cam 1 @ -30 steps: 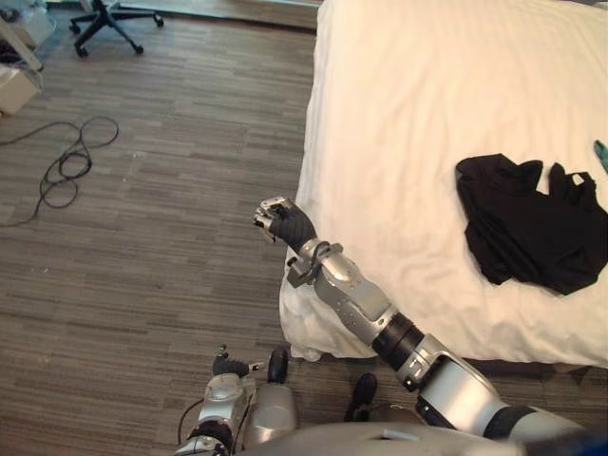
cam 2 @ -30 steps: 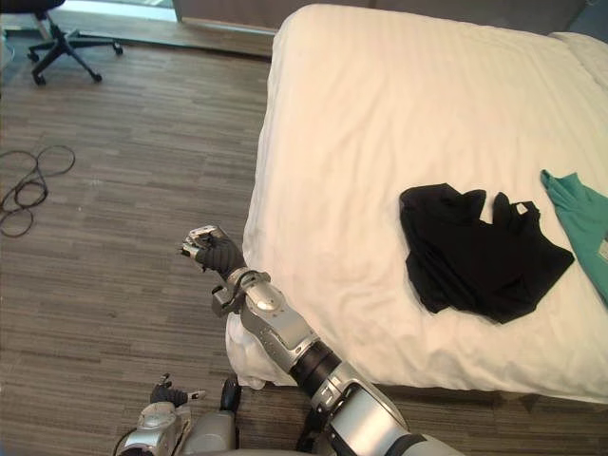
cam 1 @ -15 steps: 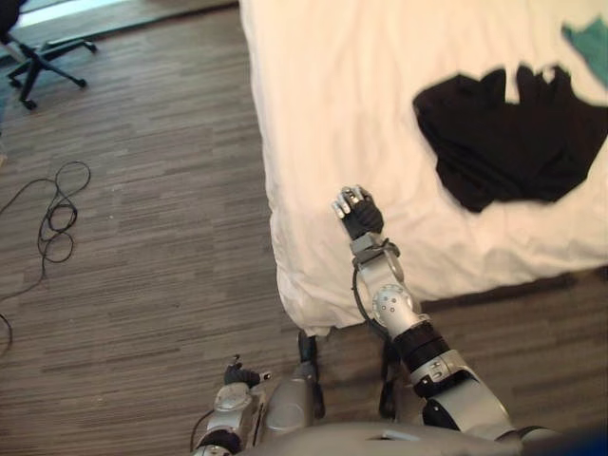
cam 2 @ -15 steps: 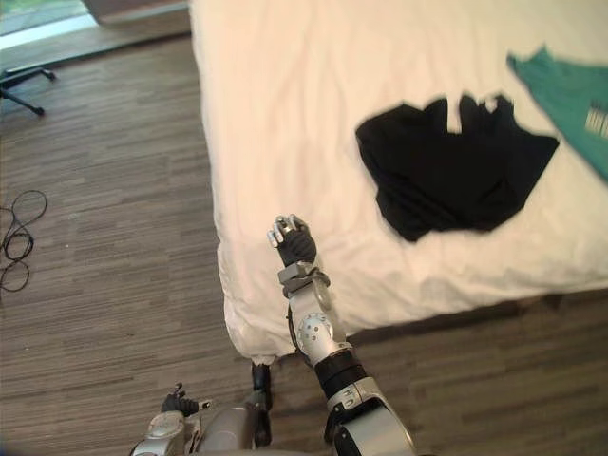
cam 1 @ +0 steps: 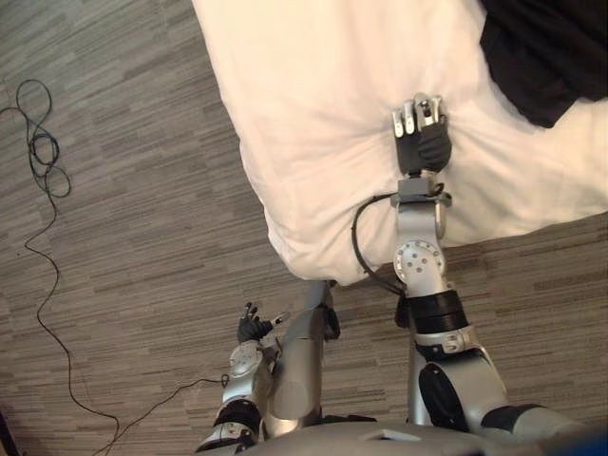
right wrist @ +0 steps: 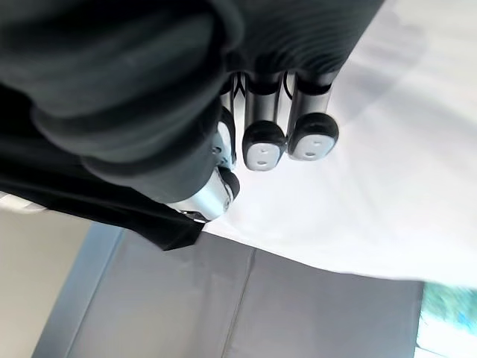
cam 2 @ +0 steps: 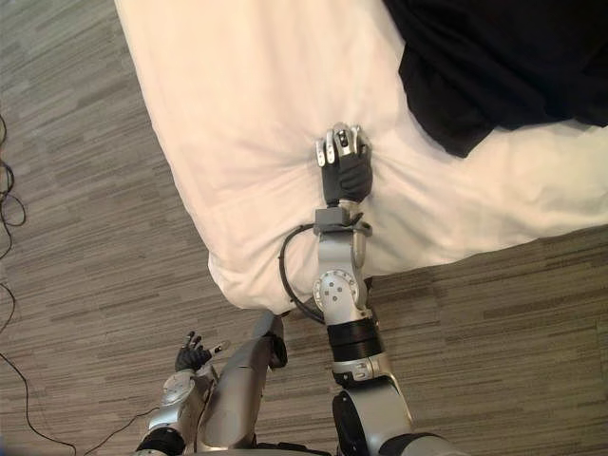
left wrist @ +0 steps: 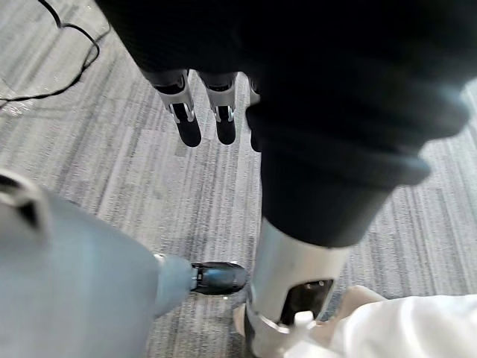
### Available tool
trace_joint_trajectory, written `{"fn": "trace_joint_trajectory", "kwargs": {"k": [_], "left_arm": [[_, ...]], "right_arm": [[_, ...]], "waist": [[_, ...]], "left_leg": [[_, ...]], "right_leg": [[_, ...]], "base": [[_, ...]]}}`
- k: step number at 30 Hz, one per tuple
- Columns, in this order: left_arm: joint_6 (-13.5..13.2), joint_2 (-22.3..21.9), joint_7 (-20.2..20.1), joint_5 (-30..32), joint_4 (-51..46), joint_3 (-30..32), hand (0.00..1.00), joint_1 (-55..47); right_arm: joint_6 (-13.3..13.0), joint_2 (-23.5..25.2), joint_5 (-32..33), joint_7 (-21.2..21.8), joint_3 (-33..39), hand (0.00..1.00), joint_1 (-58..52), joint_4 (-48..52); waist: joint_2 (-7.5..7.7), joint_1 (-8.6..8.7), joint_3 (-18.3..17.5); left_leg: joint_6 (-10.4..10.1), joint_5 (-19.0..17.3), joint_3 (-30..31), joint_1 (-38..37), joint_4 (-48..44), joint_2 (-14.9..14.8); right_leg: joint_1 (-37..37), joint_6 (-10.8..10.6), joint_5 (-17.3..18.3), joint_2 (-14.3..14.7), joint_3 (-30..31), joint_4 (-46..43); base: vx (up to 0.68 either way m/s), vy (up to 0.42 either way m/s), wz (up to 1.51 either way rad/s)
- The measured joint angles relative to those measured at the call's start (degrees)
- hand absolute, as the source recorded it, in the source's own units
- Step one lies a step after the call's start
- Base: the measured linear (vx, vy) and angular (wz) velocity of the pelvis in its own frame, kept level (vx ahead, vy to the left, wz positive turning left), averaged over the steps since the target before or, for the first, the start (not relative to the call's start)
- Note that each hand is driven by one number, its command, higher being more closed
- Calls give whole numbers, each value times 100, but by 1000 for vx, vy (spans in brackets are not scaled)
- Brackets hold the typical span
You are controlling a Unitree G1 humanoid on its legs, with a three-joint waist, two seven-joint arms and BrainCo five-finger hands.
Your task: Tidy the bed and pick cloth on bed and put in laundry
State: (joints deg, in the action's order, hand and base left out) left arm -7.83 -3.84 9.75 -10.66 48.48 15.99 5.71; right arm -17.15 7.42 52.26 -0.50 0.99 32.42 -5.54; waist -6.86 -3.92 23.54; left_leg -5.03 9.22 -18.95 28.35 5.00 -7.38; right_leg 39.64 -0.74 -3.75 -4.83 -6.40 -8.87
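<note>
Bed [cam 1: 313,114]: white sheet, creased near its corner; the corner hangs down over the striped brown floor [cam 1: 123,237].
Black cloth [cam 2: 513,57]: 1 crumpled piece lying on the bed's sheet, further in from the bed's corner than the right hand, with neither hand touching it.
Right hand [cam 2: 344,169]: over the bed, just inside its near edge, close to the black cloth but apart from it. Its fingers are curled into a fist with nothing in them. In the wrist view the curled fingertips [right wrist: 264,145] have bare sheet past them.
Left hand [cam 1: 253,328]: off the bed, low beside its corner and over the floor, with fingers straight and spread, holding nothing.
</note>
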Motion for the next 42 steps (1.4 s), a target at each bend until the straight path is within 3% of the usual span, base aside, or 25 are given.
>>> {"fn": "trace_joint_trajectory", "kwargs": {"k": [3, 6, 10, 12, 16, 17, 18, 21, 23, 26, 29, 31, 33, 34, 36, 38, 40, 42], "left_arm": [[-11, -20, -14, 4, 3, 250, 0, 42], [15, 4, -64, 10, 4, 614, 0, 108], [29, 201, -63, 33, 7, 654, 0, 168], [61, 228, -63, 68, -1, 645, 0, 208], [126, 250, -57, 139, 10, 625, 0, 157], [150, 300, -55, 191, 16, 596, 0, 131], [166, 331, -58, 302, 22, 478, 0, 104], [221, 339, -62, 356, 24, 310, 0, -38], [258, 336, -64, 576, 44, 212, 0, -334], [376, 312, -65, 759, 292, 206, 0, -629], [396, 285, -64, 811, 291, 204, 0, -852], [397, 286, -62, 811, 292, 200, 0, -913], [398, 263, -62, 812, 360, 185, 0, -976], [403, 193, -63, 814, 476, 188, 0, -965], [425, 133, -64, 957, 527, 183, 0, -993], [422, 79, -60, 1061, 704, 68, 0, -948], [473, 160, -51, 1242, 764, -159, 0, -875], [501, 245, -52, 1441, 905, -312, 0, -724]], "right_arm": [[-8, 7, -99, 0, 284, 100, -2, 84], [-18, 31, -113, -2, 999, 100, -37, 41], [13, -112, -138, -13, 1608, 100, -713, -9], [56, -387, -144, -195, 2018, 100, -1265, -152], [300, -922, -141, -753, 2854, 100, -2586, -1604], [345, -979, -191, -797, 2928, 100, -2969, -1864], [404, -1018, -330, -829, 2934, 0, -3329, -2071], [548, -1015, -901, -857, 2919, 0, -3861, -2662], [800, -1004, -1595, -860, 2832, 0, -4071, -3432], [1126, -939, -2252, -833, 2554, 0, -4112, -4083], [1335, -807, -2737, -792, 2216, 0, -4085, -4183], [1392, -787, -3020, -757, 1998, 0, -3947, -4306], [1433, -762, -3210, -746, 1834, 0, -3851, -4401], [1432, -710, -3455, -748, 1808, 0, -3823, -4444], [1453, -731, -3809, -752, 1810, 0, -3842, -4602], [1520, -777, -4155, -735, 1819, 0, -3848, -4752], [1579, -664, -4362, -751, 1855, 0, -3846, -4845], [1620, -540, -4430, -770, 1913, 0, -3859, -4904]], "waist": [[239, 39, 34], [601, 170, 78], [934, 389, 30], [957, 436, 21], [932, 483, 2], [899, 609, -15], [853, 703, -58], [802, 735, -379], [698, 707, -811], [527, 599, -1148], [422, 456, -1243], [445, 423, -1251], [533, 407, -1343], [569, 383, -1332], [519, 380, -1489], [399, 425, -1697], [609, 527, -1766], [819, 494, -1771]], "left_leg": [[49, -24, -131, -1, -9, 18], [108, -51, -294, -170, -17, 45], [127, -152, -393, -418, -34, 44], [111, -213, -407, -588, -30, 48], [72, -374, -552, -1054, -21, 33], [54, -388, -562, -1223, -27, 32], [46, -394, -564, -1441, -33, 28], [24, -524, -560, -1802, -156, 8], [28, -692, -543, -2050, -273, -54], [29, -899, -550, -2367, -438, -106], [38, -1206, -553, -2558, -906, -166], [36, -1365, -469, -2521, -1350, -173], [-1, -1468, -169, -2511, -1656, -147], [4, -1817, 211, -2451, -2308, -232], [-15, -2155, 751, -2411, -3119, -339], [-159, -2361, 990, -2561, -2669, -282], [-108, -2393, 940, -2752, -1893, -92], [6, -2222, 787, -2969, -1549, 105]], "right_leg": [[-37, -21, -173, 27, 131, 228], [-282, -55, -370, 52, 302, 553], [-613, -34, -469, 76, 392, 814], [-816, -41, -475, 77, 398, 886], [-1191, -76, -346, 100, 412, 837], [-1360, -61, -272, 96, 392, 803], [-1569, -65, -152, 85, 338, 707], [-1925, -61, 158, 79, 239, 460], [-2193, -73, 417, 72, 127, 279], [-2552, -99, 596, 50, 79, 165], [-2830, -131, 748, 12, 101, -10], [-2820, -142, 854, -39, 179, -212], [-2864, -102, 876, -103, 286, -203], [-2958, -62, 837, -114, 305, -194], [-3039, -129, 723, -91, 380, -67], [-3009, -269, 471, -23, 468, 219], [-2974, -413, 129, -116, 447, 469], [-2910, -443, 14, -257, 413, 387]], "base": [[-18, 34, -21], [4, 35, -21], [38, 22, -15], [74, 22, -10], [133, 22, -22], [142, 23, 2], [136, 23, 9], [114, 21, 19], [107, 6, 24], [77, 8, 10], [4, 26, -5], [-62, 9, -15], [8, -88, -29], [55, -31, -35], [-26, 116, -43], [-47, 209, -37], [-72, 195, -9], [-90, 95, -22]]}}
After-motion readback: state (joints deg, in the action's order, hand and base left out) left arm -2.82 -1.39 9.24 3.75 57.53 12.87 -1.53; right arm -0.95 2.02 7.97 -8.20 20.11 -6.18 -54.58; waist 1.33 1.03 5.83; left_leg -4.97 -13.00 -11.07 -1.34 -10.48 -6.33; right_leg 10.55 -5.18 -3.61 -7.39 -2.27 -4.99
